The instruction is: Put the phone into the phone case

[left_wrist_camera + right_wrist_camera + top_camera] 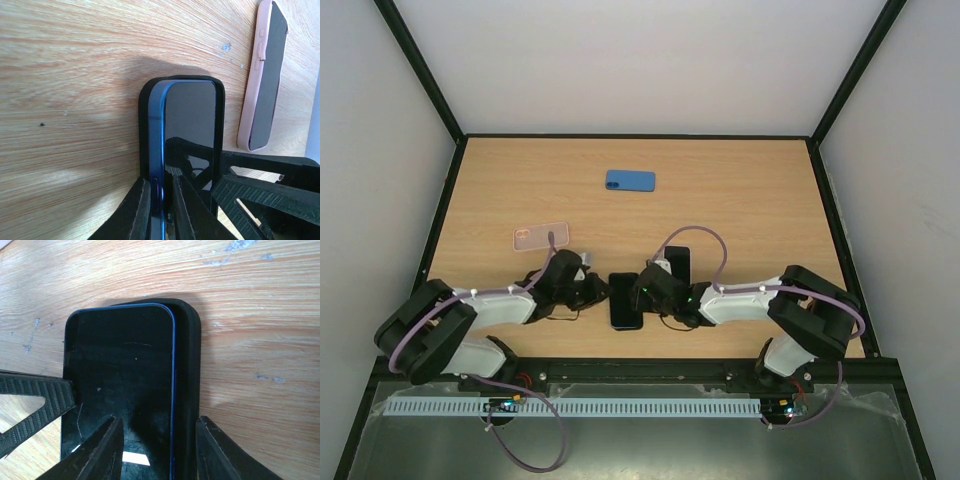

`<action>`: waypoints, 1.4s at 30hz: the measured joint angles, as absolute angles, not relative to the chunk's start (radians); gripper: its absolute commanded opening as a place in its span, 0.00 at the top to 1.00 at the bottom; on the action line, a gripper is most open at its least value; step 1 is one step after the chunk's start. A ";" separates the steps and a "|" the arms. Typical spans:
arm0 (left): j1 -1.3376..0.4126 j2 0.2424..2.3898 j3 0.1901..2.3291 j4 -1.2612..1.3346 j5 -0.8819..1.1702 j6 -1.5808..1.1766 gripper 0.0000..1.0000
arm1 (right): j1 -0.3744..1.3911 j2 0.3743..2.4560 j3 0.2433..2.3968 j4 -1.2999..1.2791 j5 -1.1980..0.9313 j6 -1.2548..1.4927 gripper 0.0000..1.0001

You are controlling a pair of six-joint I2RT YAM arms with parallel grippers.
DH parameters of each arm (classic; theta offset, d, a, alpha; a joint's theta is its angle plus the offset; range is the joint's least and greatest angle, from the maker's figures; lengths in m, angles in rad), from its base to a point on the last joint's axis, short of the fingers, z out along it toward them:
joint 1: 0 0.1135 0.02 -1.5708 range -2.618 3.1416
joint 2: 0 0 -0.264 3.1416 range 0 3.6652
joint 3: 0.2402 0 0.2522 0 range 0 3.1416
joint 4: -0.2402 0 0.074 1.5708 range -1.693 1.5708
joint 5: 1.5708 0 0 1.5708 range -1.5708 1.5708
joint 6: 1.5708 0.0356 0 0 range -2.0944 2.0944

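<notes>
Close to the near edge of the bench, the phone lies screen up, partly seated in the black case, with its blue side riding above one wall. The left claw is pinched narrow on that raised side. The right claw straddles the phone's edge and a case wall, half-wide; I cannot tell if it grips. Beyond lie a pink-cased phone, a clear pink case, then a blue case.

Overhead looking down, both wrists close, sharing phone

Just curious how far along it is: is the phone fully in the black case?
Partly in: the phone sits skewed, blue edge above the black case wall.
</notes>
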State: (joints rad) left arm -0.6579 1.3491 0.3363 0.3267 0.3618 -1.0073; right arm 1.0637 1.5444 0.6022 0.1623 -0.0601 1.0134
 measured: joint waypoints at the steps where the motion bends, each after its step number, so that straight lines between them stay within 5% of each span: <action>1: -0.661 1.353 0.339 0.327 0.360 -1.008 0.83 | 1.062 1.548 0.598 0.171 -0.063 1.013 0.62; 8: -0.676 1.361 0.366 0.278 0.315 -1.010 0.59 | 1.060 1.548 0.584 0.200 -0.076 1.015 0.62; 16: -0.677 1.259 0.379 0.140 0.260 -0.995 0.54 | 1.060 1.474 0.557 0.193 -0.081 1.043 0.62; 32: -0.745 1.211 0.318 0.147 0.273 -1.044 0.83 | 1.060 1.470 0.477 0.287 -0.163 1.109 0.66; 42: -0.800 1.288 0.318 0.263 0.261 -1.087 0.90 | 1.058 1.485 0.458 0.322 -0.174 1.127 0.67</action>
